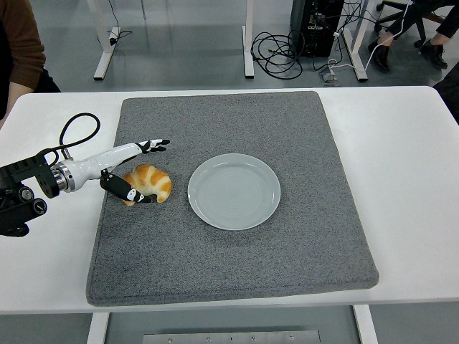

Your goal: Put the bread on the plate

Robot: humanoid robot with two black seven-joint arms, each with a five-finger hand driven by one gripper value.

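Bread, golden crescent, lies on coarse grey mat beside unclenched left hand.

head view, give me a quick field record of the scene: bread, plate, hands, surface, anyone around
bread: croissant lying on the grey mat, left of the plate, not on it
plate: grey plate, empty, mid-mat
left hand: left hand at the croissant's left side, fingers spread, thumb at its near-left edge, no grasp closed
right hand: not in view
surface: white table under the mat
person: brown sleeve at top left
task state: bread not yet on plate
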